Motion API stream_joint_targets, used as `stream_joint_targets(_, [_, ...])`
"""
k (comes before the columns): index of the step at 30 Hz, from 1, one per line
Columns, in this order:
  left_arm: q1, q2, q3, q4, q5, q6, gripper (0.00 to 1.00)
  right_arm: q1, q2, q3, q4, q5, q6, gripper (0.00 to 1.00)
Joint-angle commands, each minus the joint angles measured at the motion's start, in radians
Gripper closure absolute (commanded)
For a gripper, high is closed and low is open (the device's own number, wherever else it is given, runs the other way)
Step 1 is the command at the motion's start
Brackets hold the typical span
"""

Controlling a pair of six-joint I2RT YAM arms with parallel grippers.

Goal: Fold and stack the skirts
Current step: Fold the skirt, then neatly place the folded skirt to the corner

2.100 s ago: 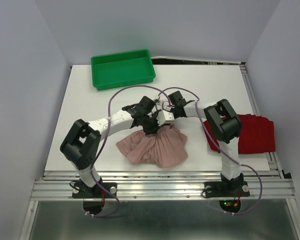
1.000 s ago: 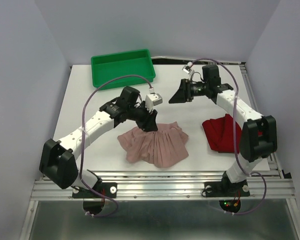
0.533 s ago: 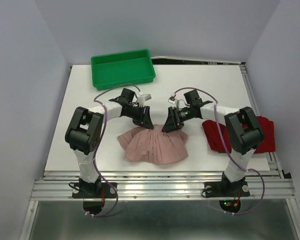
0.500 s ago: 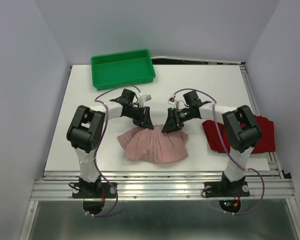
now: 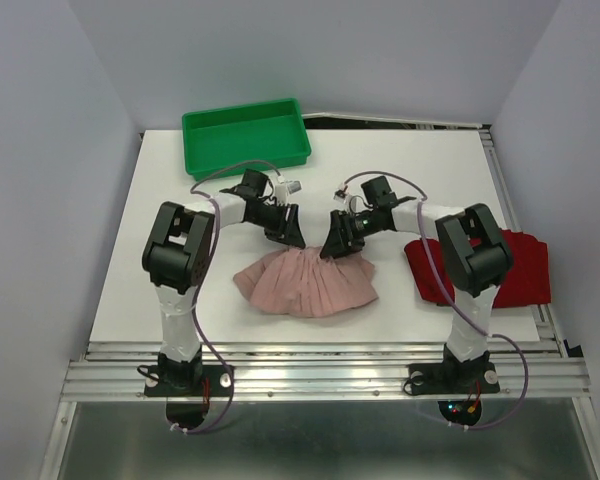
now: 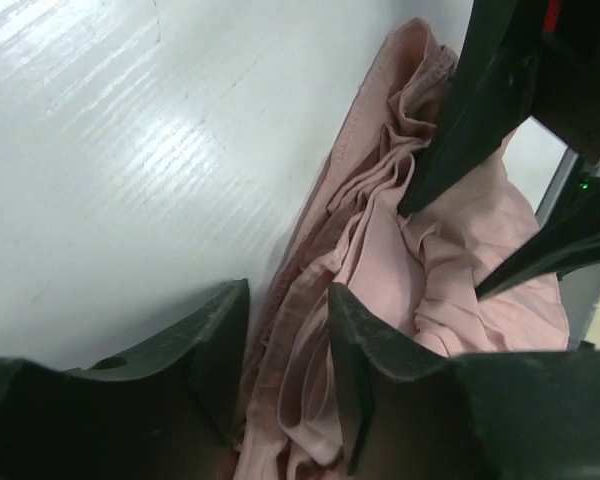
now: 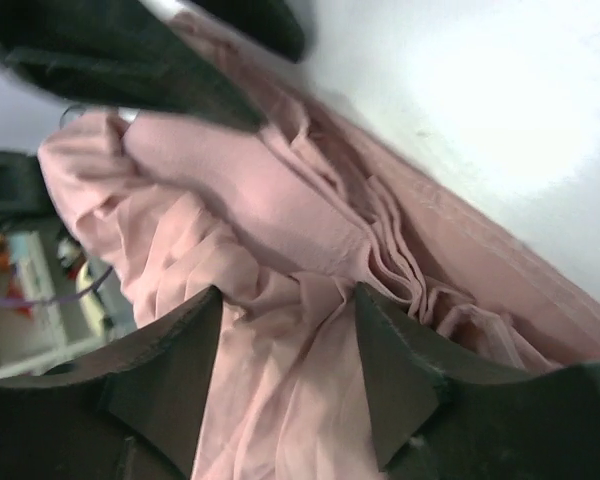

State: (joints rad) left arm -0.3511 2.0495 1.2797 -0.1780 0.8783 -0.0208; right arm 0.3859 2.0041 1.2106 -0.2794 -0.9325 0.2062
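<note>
The pink skirt (image 5: 310,285) lies spread on the white counter (image 5: 430,170), in the middle of its near half. Its ruffled hem fans toward the arm bases and its narrower far edge is gathered into a bunch. Both arms reach in from either side and meet at that far edge, their tips near each other but not touching. The left end effector (image 5: 292,238) is partly open on the pink skirt: in its wrist view a gathered fold of the cloth's edge runs up between the two dark fingers. The right end effector (image 5: 332,247) sits on the same edge just beside it (its black fingers show at the upper right of the left wrist view). Its fingers stand wider, with pleated pink cloth filling the space between them; whether it grips that cloth or only rests on it cannot be told. The dark red skirt (image 5: 520,270) lies well apart at the counter's right edge, partly hidden behind the right arm's elbow. The green tray (image 5: 248,163) sits at the far left corner, apart from both skirts.
</note>
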Motion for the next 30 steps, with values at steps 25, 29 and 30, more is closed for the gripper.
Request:
stream_joint_targets(25, [0.014,-0.713,-0.187,-0.540,-0.643,-0.318,0.02,-0.002,-0.550,-0.210,-0.176,0.437,0.190,0.03])
stream_joint_targets(29, [0.056,-0.689,-0.328,-0.548,-0.731,-0.330,0.01,-0.002,-0.490,-0.177,-0.243,0.527,0.148,0.02])
stream_joint_targets(30, [0.076,-0.683,-0.347,-0.545,-0.704,-0.332,0.02,-0.002,-0.473,-0.163,-0.265,0.547,0.147,0.02])
